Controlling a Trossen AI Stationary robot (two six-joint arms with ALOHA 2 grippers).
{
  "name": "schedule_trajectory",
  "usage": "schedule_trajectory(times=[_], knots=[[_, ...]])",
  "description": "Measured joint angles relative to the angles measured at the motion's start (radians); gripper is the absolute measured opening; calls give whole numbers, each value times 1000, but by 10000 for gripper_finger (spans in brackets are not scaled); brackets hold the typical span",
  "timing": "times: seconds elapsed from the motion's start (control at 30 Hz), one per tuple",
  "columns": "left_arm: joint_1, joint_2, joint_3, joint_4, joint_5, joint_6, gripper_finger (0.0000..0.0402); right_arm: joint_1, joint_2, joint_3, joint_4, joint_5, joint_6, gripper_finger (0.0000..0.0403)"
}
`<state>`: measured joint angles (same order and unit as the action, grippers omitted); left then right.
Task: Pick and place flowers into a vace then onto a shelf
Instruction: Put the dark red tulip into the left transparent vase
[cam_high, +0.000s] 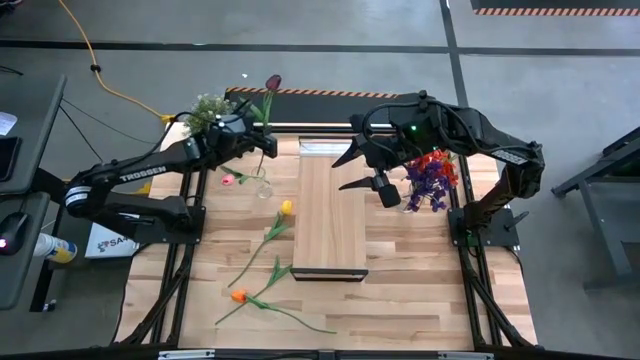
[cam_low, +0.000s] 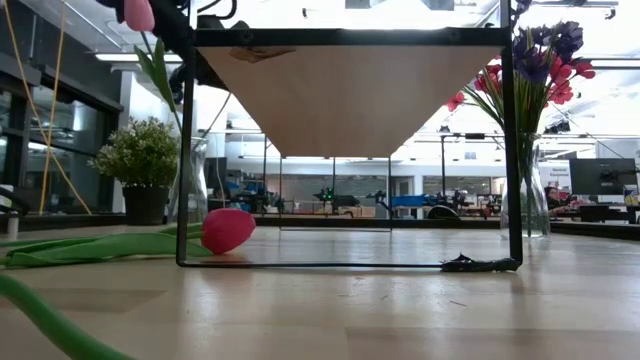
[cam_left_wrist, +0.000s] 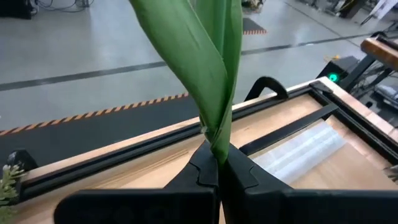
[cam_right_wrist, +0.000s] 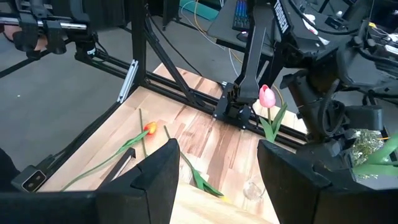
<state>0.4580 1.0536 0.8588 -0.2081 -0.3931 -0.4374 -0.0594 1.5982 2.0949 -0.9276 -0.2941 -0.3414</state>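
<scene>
Three flowers lie loose on tabletop (cam_high: 400, 300) lower left of frame: yellow flower (cam_high: 286, 208) beside shelf (cam_high: 330, 215), orange flower (cam_high: 238, 296) below it, pink flower with its head under shelf. Maroon flower (cam_high: 273, 83) upper centre-left, stem pinched in shut left gripper (cam_high: 262, 135), above clear vase (cam_high: 262, 183) holding pink flower (cam_high: 227, 180). Right gripper (cam_high: 352, 168) spread open, holding nothing, over shelf's upper end. Red-purple bouquet (cam_high: 432, 175) right of shelf.

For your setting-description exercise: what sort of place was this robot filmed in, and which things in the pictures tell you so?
Probably an industrial workshop or robotics lab. The concrete floor carries hazard-striped tape, a yellow cable trails across it, and the low view shows a large open hall with machinery behind the plank table.
</scene>
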Motion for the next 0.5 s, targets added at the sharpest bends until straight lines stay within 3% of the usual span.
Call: schedule_trajectory(times=[0.2,0.5], knots=[[-37,-50,-69,93,-16,10,30,0,0,0,4,26,0,207],[-123,-64,-91,81,-89,24,30,0,0,0,11,64,0,207]])
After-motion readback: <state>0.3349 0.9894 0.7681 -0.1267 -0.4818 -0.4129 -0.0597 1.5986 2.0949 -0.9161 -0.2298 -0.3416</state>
